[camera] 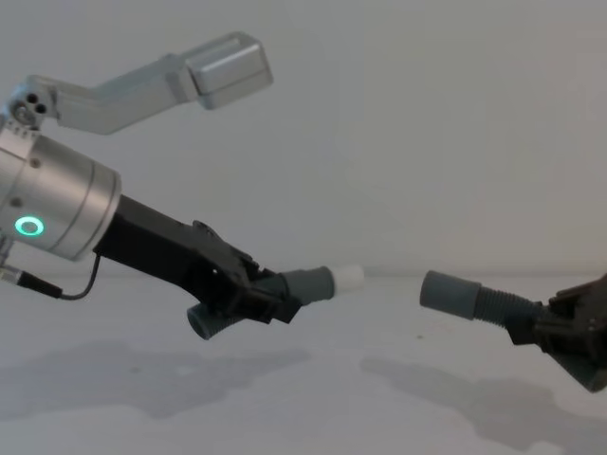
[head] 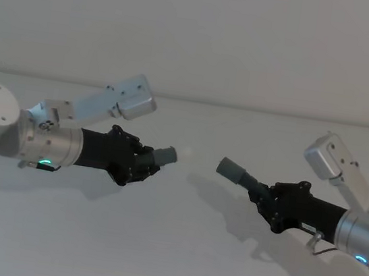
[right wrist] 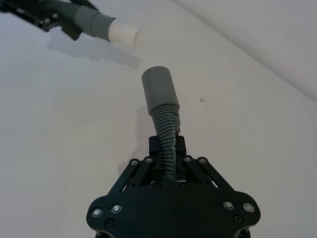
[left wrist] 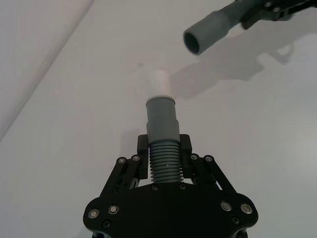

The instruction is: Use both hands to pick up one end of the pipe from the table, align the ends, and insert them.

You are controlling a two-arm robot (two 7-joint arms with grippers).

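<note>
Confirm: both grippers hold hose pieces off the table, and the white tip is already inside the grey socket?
No. The chest view shows the white tip outside the grey socket, a gap between them. The left gripper and right gripper do hold hose pieces off the table.

light: dim, even — from overhead | shadows: soft, grey, spread across the table
</note>
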